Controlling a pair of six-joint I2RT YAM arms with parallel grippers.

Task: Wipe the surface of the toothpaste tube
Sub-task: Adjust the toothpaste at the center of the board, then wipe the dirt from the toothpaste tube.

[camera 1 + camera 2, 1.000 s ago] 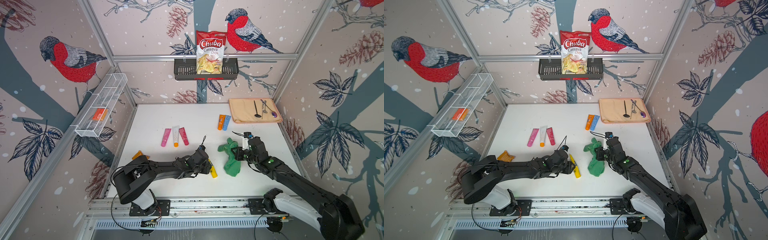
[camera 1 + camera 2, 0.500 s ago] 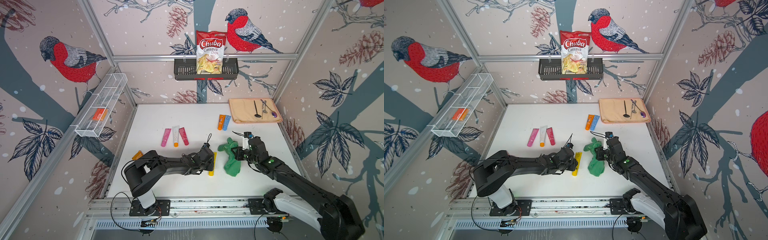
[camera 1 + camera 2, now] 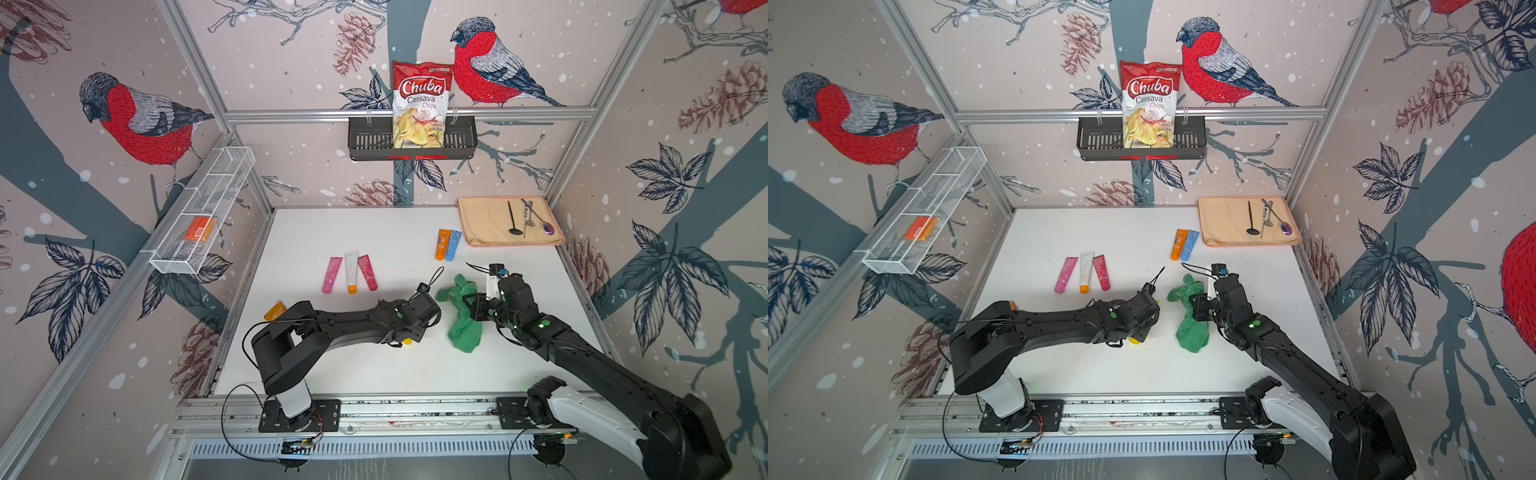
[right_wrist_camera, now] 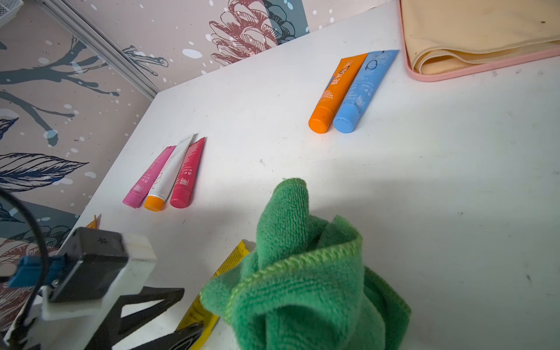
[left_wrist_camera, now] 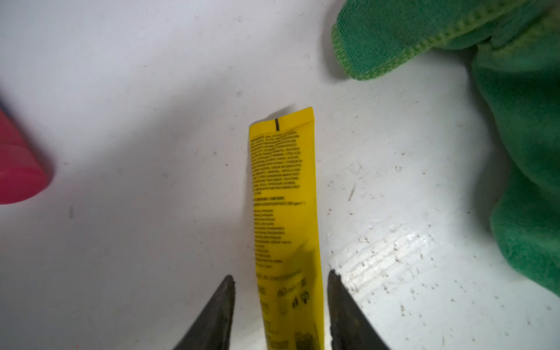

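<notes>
The yellow toothpaste tube (image 5: pixel 285 197) lies flat on the white table, printed side up. In both top views only its end (image 3: pixel 406 341) (image 3: pixel 1136 340) peeks out from under the left wrist. My left gripper (image 5: pixel 280 277) is open and straddles the tube near its cap end, with a gap to the fingers (image 5: pixel 222 306) on each side. A green cloth (image 3: pixel 463 332) (image 4: pixel 303 288) hangs bunched from my right gripper (image 3: pixel 473 306), which is shut on it. The cloth hides the right jaws in the right wrist view and lies just beside the tube, with bare table between them.
Pink, white and red tubes (image 3: pixel 351 274) lie side by side at mid-table. Orange and blue tubes (image 3: pixel 448 245) lie further back, beside a beige mat (image 3: pixel 482 224) with utensils. An orange item (image 3: pixel 275 311) sits at the table's left edge.
The left arm has turned its gripper over the yellow tube, which turned from slanted to pointing toward the back. The left jaws opened a little. The right arm and cloth stayed put.
</notes>
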